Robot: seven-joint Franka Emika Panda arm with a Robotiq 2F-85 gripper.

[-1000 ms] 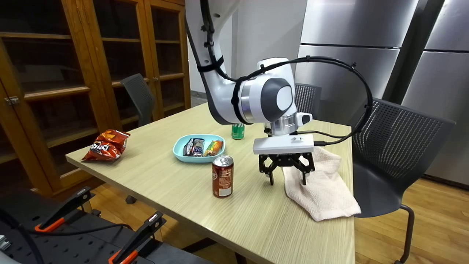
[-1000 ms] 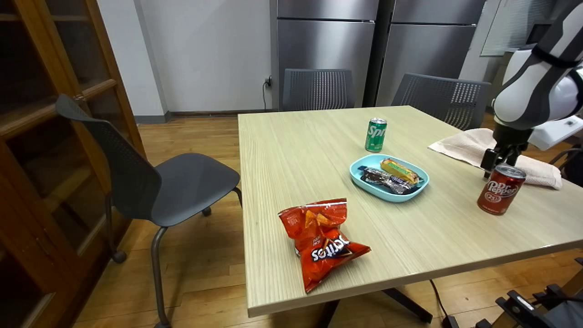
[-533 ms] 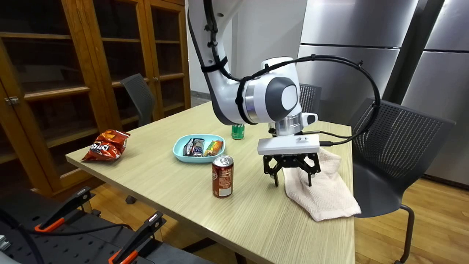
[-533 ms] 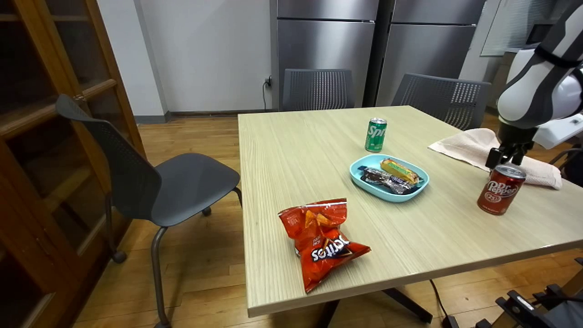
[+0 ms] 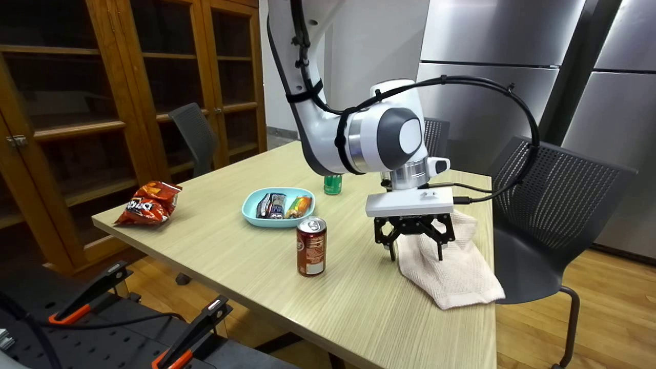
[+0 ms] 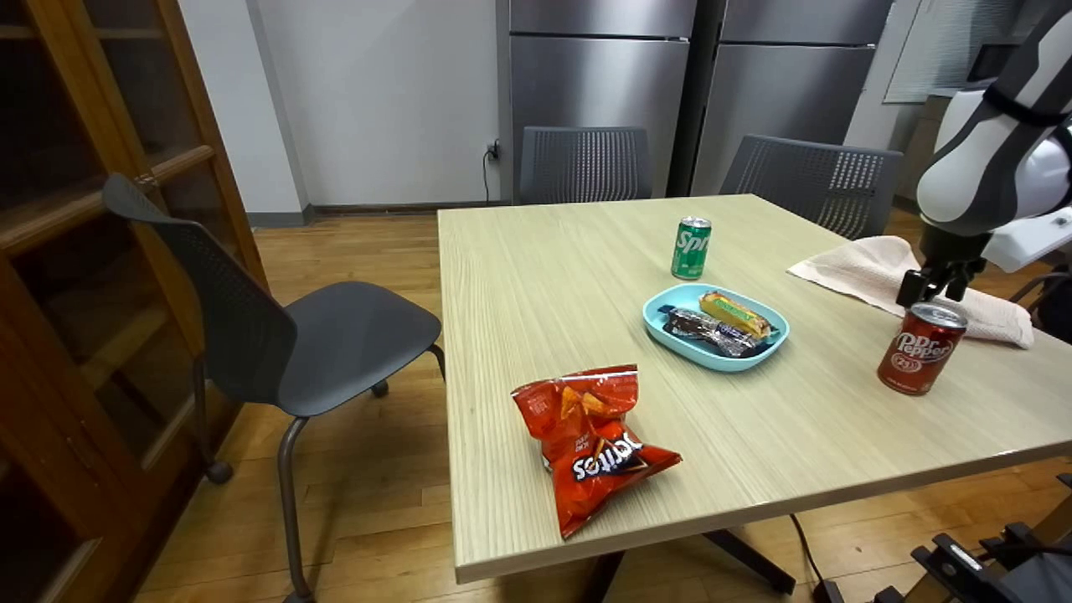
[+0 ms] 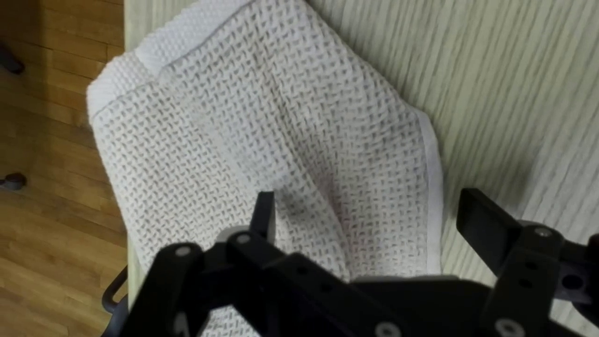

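Observation:
A pale, crumpled waffle-weave towel (image 5: 456,279) lies near the table's edge, visible in both exterior views. Just above it my gripper (image 5: 416,256) points down with its jaws wide apart and nothing held. In the wrist view one fingertip of the gripper (image 7: 368,196) is over the folded towel (image 7: 224,140); the opposite one hangs over bare wood just past the hemmed edge. Whether either tip touches the surface I cannot tell. A Dr Pepper can (image 6: 919,350) stands upright close by, partly overlapping the gripper (image 6: 935,293) in that exterior view.
On the table (image 6: 536,293) are a light blue tray (image 6: 718,362) with wrapped snack bars, a green Sprite can (image 6: 691,249), and a red Doritos bag (image 6: 590,452) by the near corner. Dark chairs (image 5: 558,205) stand around the table. A black cable loops out from the wrist.
In an exterior view the gripper has shifted steadily to the right, further over the towel and away from the Dr Pepper can. Its jaws have stayed open; the towel looks unmoved.

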